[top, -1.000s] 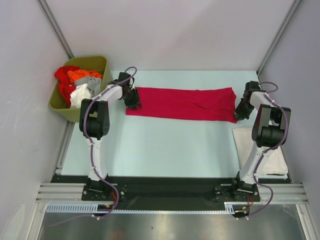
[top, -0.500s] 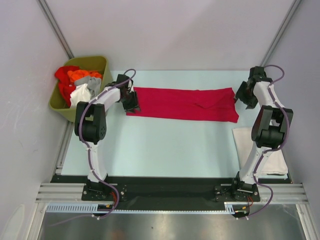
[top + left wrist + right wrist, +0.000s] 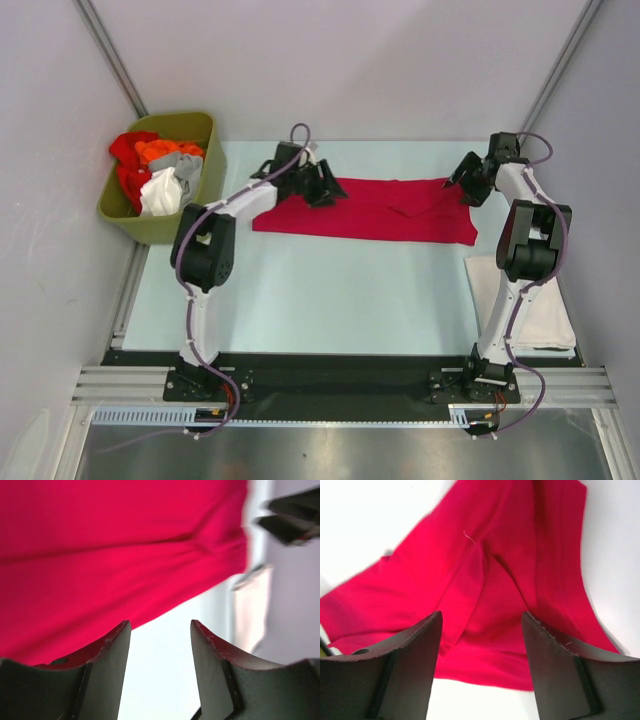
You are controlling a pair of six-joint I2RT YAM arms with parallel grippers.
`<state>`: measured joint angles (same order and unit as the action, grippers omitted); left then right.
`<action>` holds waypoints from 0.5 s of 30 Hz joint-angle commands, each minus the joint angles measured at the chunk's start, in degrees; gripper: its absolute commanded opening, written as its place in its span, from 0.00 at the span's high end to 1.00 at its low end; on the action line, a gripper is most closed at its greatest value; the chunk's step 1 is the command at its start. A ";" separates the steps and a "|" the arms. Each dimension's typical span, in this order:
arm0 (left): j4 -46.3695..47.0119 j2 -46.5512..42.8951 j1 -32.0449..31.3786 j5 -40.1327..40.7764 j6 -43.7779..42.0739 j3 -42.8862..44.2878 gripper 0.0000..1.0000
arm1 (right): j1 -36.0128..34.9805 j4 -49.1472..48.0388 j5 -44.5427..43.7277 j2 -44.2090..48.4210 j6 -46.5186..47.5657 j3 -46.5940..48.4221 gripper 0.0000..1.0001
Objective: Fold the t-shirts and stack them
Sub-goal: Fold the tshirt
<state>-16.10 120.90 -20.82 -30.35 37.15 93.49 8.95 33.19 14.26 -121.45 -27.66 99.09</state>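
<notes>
A crimson-red t-shirt (image 3: pixel 380 212) lies folded into a long flat strip across the far half of the table (image 3: pixel 320 290). My left gripper (image 3: pixel 320 186) hovers over the strip's left part, open and empty; in the left wrist view the left gripper (image 3: pixel 160 627) has only bare table between its fingers, with the red cloth (image 3: pixel 100 555) beyond. My right gripper (image 3: pixel 465 180) hangs open over the strip's far right corner, and in the right wrist view the right gripper (image 3: pixel 481 617) frames the red cloth (image 3: pixel 510 555) without touching it. A folded off-white t-shirt (image 3: pixel 550 315) lies beside the right arm.
An olive-green bin (image 3: pixel 118 218) stands off the table's far left corner, holding red (image 3: pixel 128 150), orange (image 3: pixel 160 150), grey (image 3: pixel 186 165) and white (image 3: pixel 160 192) t-shirts. Grey walls close in on both sides. The off-white t-shirt (image 3: pixel 247 610) also shows in the left wrist view.
Both grippers have let go of the red strip's ends. The left one swung right over the cloth; the right one opened, lifted and drew back toward the far corner. The strip lies unmoved.
</notes>
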 commanded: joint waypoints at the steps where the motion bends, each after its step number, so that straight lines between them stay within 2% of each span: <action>1: 23.18 4.33 -6.32 -4.55 17.94 0.02 0.44 | 0.45 -5.24 3.93 -0.19 -1.17 1.02 0.31; 2: 27.57 5.56 -7.38 -3.76 20.31 0.98 0.44 | 0.63 -5.41 3.76 -0.37 -0.73 1.19 0.32; 4: 30.15 9.52 -10.19 -0.70 26.56 3.79 0.45 | 0.89 -6.29 3.49 -0.46 -0.20 0.84 0.38; 9: 35.34 14.53 -14.59 6.17 38.24 5.12 0.45 | 1.42 -6.03 3.05 -0.90 0.15 0.58 0.39; 15: 30.60 15.86 -18.55 16.72 38.79 6.35 0.47 | 1.16 -6.73 4.02 -1.51 0.41 -0.21 0.39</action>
<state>12.64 137.73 -38.98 -21.06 72.18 96.38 9.98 28.32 17.15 -122.34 -28.01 99.02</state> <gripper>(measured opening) 0.533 0.610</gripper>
